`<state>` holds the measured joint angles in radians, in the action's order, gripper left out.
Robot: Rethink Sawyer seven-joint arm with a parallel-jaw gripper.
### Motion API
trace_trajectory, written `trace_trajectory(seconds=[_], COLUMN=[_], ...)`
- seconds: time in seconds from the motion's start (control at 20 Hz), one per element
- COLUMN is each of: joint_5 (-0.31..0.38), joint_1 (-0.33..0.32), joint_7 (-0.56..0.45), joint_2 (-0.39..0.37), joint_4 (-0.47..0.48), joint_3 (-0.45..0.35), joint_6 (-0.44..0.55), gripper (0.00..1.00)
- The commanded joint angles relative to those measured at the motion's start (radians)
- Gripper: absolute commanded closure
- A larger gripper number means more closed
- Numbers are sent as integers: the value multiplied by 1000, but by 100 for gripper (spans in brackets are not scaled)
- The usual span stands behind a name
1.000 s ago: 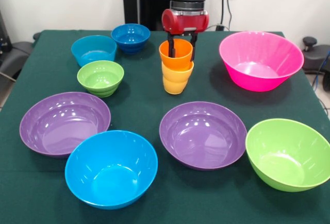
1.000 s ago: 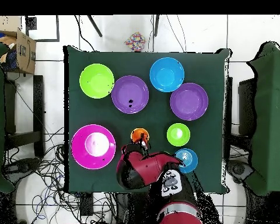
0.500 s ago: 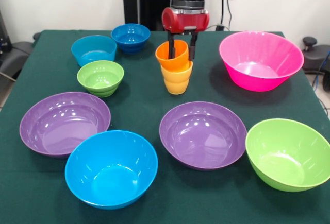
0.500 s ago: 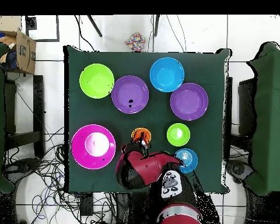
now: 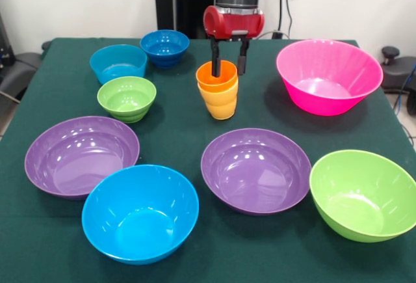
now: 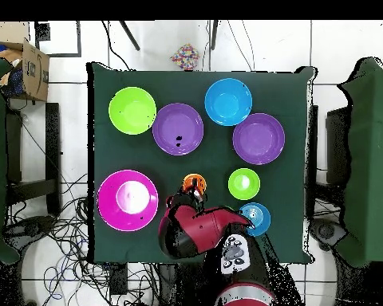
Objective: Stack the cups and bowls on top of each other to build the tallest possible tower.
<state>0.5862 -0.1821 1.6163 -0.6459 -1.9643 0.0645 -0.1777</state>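
Observation:
The orange cup [image 5: 217, 77] sits nested in the yellow-orange cup [image 5: 221, 105] at the table's middle back, making a short tower; it also shows in the overhead view [image 6: 193, 182]. My gripper [image 5: 228, 68] is open just above it. One finger hangs over the cup's mouth and the other is clear of its right rim, so it holds nothing. The small green bowl [image 5: 127, 97], light blue bowl [image 5: 118, 62] and dark blue bowl [image 5: 164, 46] stand separately to the left.
Large bowls ring the front: purple [image 5: 81, 155], blue [image 5: 140, 213], purple [image 5: 255, 169], green [image 5: 364, 194]. The pink bowl [image 5: 328, 75] stands right of the cups. A cardboard box [image 6: 27, 68] sits off the table.
The orange cup, resting tilted in the yellow-orange cup, has dropped deeper into it and leans a little to the left with it. My gripper has risen slightly.

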Motion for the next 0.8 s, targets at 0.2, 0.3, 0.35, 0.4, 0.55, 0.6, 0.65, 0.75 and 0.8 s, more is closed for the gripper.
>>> trace_trajectory(seconds=[0.2,0.3,0.35,0.4,0.55,0.6,0.65,0.75,0.8], joint_5=[-41,-41,-41,-41,-43,-44,-44,-46,-46], joint_1=[14,14,13,13,5,4,2,0,-1], joint_7=[130,129,128,127,124,124,124,123,122], joint_2=[0,-9,-15,-17,-31,-32,-34,-36,-37], joint_4=[29,24,23,22,13,11,7,3,1], joint_3=[-81,-82,-83,-85,-98,-100,-103,-106,-108], joint_6=[97,102,105,108,128,132,136,144,146], gripper=[0,0,0,0,0,0,0,0,0])
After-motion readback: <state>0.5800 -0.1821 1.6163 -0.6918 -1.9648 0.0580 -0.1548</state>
